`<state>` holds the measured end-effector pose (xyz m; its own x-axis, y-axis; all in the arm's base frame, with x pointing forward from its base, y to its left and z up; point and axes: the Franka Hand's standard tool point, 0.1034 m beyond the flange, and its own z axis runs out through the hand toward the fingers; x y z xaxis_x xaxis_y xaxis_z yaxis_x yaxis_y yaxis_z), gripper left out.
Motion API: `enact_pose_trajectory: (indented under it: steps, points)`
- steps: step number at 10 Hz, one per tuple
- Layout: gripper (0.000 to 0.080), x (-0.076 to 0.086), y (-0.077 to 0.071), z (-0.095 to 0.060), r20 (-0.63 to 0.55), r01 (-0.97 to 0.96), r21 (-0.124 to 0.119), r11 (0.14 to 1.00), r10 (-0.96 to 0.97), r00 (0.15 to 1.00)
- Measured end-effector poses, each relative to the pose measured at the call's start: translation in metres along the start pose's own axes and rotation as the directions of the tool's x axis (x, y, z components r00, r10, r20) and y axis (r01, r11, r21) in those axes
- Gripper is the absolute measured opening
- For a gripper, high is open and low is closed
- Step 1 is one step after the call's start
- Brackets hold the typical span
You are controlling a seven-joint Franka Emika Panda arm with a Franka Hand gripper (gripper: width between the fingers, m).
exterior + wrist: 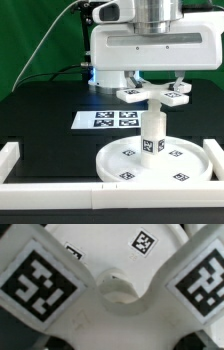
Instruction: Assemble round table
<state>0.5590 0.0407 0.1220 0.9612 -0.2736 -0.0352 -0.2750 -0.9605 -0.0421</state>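
Note:
The round disc [190,165] lies flat on the black table with tags on its face. The short tagged leg [152,135] stands upright on its central hub. A white foot piece [131,96] with flat tagged arms sits at the leg's top. My gripper [157,88] hangs right over it, a finger at each side, shut on this piece. In the wrist view the foot piece [118,286] fills the frame, with two large tags on its arms and a hub between them. The disc [100,235] shows behind it. My dark fingertips show at the bottom left and bottom right there.
The marker board [113,119] lies behind the disc. Long white border rails run along the front [45,187], the exterior view's left [8,155] and right [215,150]. A green backdrop stands behind the table.

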Motion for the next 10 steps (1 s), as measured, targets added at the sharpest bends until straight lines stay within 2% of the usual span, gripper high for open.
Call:
enact_pose_trajectory:
  steps: [5,10]
  points:
    - [0.0448,0.003,0.001,0.02,0.0,0.001,-0.011,1.0,-0.001,1.0]
    - [0.0448,0.007,0.002,0.02,-0.024,-0.005,-0.006,1.0,0.005,1.0]
